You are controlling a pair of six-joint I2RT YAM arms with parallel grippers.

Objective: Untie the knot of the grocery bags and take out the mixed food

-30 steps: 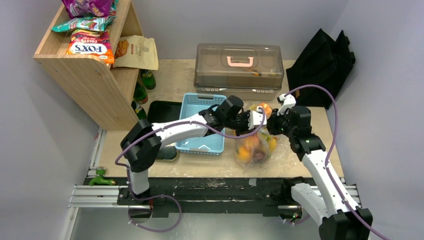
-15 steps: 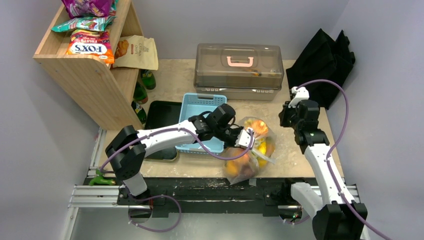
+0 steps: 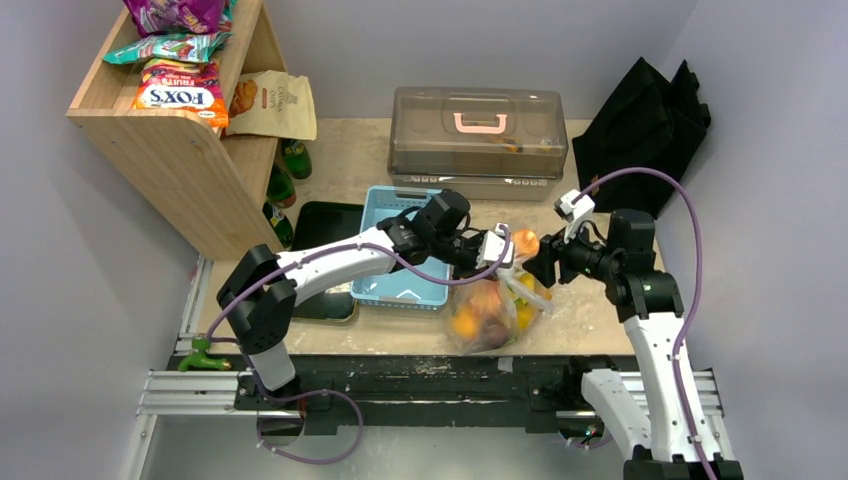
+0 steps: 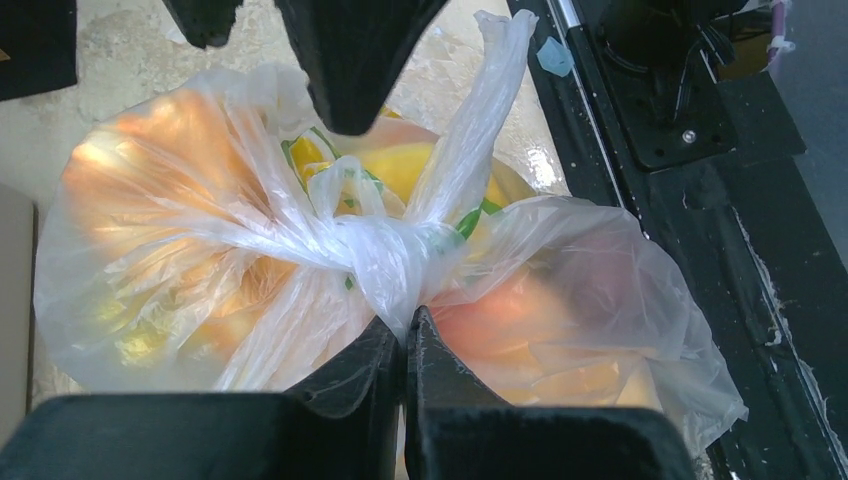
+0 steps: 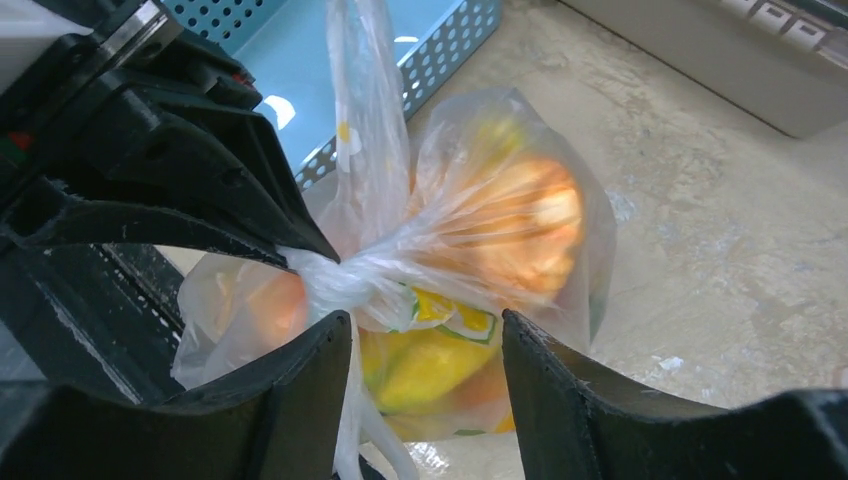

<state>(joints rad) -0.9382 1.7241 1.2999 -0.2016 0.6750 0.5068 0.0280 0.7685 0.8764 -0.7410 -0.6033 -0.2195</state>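
Observation:
The clear grocery bag [image 3: 495,305] sits near the table's front edge, with the mixed food [image 3: 470,322] showing orange and yellow through the plastic. My left gripper [image 4: 405,322] is shut on the whitish knot [image 4: 385,255], pinching its near side. In the right wrist view the knot [image 5: 330,275] lies just above my right gripper [image 5: 425,335], which stands open. One of its fingers [image 5: 330,360] hovers over the plastic under the knot, and the other is out beside the yellow fruit [image 5: 450,365]. A loose tail of the bag [image 4: 480,120] sticks up from the knot.
A blue basket [image 3: 405,255] lies just left of the bag, with a black tray [image 3: 325,225] beyond it. A grey lidded box [image 3: 478,140] stands behind. A wooden shelf [image 3: 175,150] with snack packs is at far left, a black fabric bag [image 3: 645,120] at far right.
The right gripper let go, drew back to the right, then returned to the bag with its jaws open. The left gripper kept hold of the knot and shifted the bag toward the near edge.

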